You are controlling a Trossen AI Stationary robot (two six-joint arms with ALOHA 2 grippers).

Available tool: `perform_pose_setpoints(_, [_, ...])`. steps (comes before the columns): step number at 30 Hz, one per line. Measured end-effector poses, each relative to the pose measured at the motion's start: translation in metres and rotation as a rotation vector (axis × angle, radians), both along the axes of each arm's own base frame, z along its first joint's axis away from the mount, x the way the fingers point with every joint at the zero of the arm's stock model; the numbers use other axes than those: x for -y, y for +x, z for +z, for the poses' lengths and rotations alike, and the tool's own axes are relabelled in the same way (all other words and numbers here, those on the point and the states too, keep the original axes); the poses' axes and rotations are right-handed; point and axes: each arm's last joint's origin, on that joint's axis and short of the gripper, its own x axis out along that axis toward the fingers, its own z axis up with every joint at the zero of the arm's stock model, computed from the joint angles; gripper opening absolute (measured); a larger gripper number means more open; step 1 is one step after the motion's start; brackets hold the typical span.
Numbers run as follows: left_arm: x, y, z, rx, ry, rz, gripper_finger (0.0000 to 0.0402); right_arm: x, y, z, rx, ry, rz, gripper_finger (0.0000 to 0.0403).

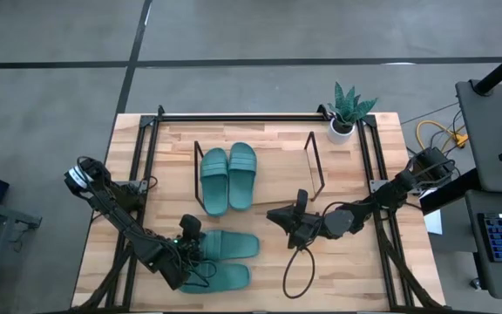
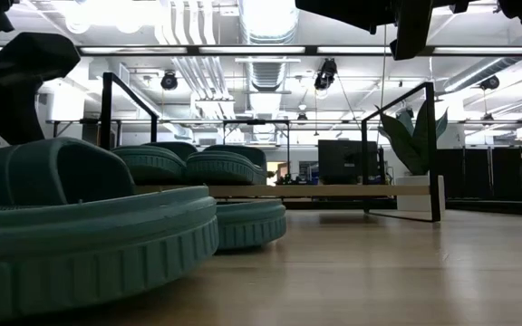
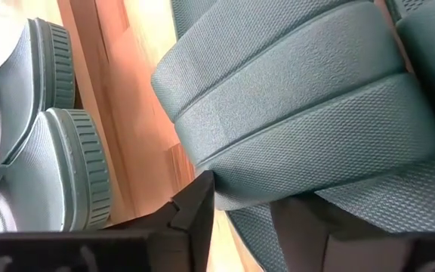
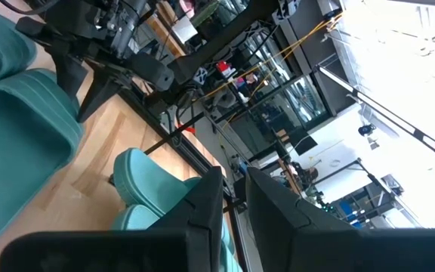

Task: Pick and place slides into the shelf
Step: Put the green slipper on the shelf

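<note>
Left claw (image 1: 190, 237) is straddling, not yet clenching, the textured strap (image 3: 293, 128) of a soft, light, grippy teal slide (image 1: 227, 245) at table's 6 o'clock; right claw (image 1: 296, 218) hovering nearly closed, empty.

Four slides showed on the surface (image 1: 268, 270): two (image 1: 215, 180) (image 1: 242, 175) lay side by side on the one shelf (image 1: 314, 166), away from both sets of fingers, and two (image 1: 229, 244) (image 1: 220, 277) lay at the left fingers (image 1: 187, 234). There were two arms, each with two fingers; the right fingers (image 1: 279, 215) were just beside the shelf. One potted plant (image 1: 349, 109) stood well beyond them.
</note>
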Motion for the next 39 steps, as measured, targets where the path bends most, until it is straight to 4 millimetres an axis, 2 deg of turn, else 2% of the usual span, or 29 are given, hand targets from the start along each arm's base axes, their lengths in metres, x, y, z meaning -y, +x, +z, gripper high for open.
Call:
perform_pose_setpoints(12, [-0.001, 0.001, 0.000, 0.001, 0.001, 0.003, 0.0005, 0.000, 0.000, 0.000, 0.000, 0.000, 0.000, 0.0052])
perform_pose_setpoints(17, [-0.005, 0.001, 0.009, 0.017, -0.017, 0.014, 0.0002, 0.000, 0.000, 0.000, 0.000, 0.000, -0.001, 0.0052])
perform_pose_setpoints(28, [-0.017, -0.004, 0.057, 0.187, -0.076, 0.047, 0.0001, -0.002, -0.003, 0.002, 0.004, -0.023, -0.065, 0.0052])
perform_pose_setpoints(35, [-0.028, -0.007, 0.076, 0.300, -0.073, 0.094, 0.0000, -0.012, -0.009, 0.009, 0.021, -0.029, -0.027, 0.0053])
perform_pose_setpoints(39, [-0.035, -0.005, 0.080, 0.355, -0.042, 0.139, 0.0000, -0.019, -0.009, 0.011, -0.013, -0.067, -0.008, 0.0079])
